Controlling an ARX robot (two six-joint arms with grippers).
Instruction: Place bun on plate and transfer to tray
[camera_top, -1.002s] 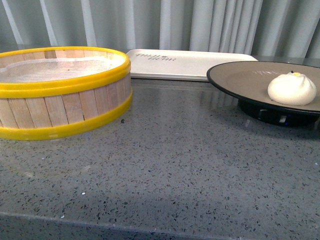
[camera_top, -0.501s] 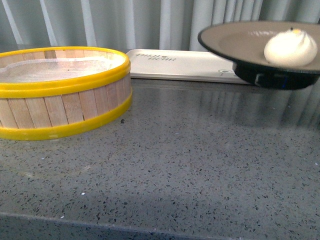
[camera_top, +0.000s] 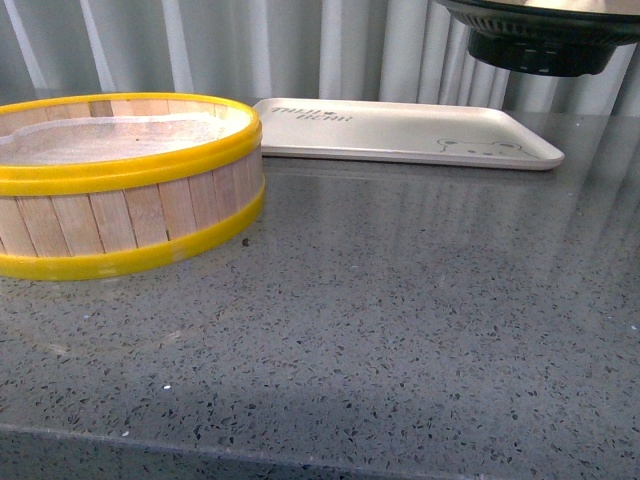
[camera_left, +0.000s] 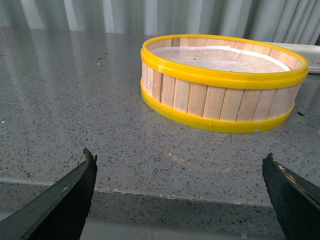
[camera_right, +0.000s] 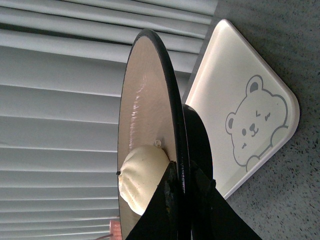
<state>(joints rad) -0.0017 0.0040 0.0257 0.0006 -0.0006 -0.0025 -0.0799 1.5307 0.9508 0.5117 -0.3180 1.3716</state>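
- table (camera_top: 400, 330): grey speckled top. Nothing stands between the raised plate and the tray, so the drop path looks free.
- tray (camera_top: 400, 135): lies flat along the far edge of the table, with the bear end toward the far right corner and the lettering end next to the basket. Aim for its flat middle, not the raised lip, so the plate's foot sits fully inside.
- steamer basket (camera_top: 120, 190): sits on the left part of the table, just beside the tray's lettering end. Judgement: bias the set-down toward the bear end so the plate rim clears it.
- plate (camera_right: 145, 125): airborne above the tray's bear end. The front view shows its black underside and foot and a strip of its upper face. Lower it slowly and level. The foot should land flat, not edge-first.
- right hand (camera_right: 181, 182): clamped on the plate rim, one finger inside and one under. Judgement: a one-sided grip like this tends to sag, so hold the wrist angle through the descent. Let go only once the foot bears on the tray, then back out sideways without dragging the rim.
- left hand (camera_left: 179, 162): fingers wide apart and holding nothing, low at the near edge of the table facing the basket. It has no role in this step.
- bun (camera_right: 140, 180): on the plate, right by the inner finger, and I can't tell if they touch. It could roll if the plate tips, so avoid jerks.
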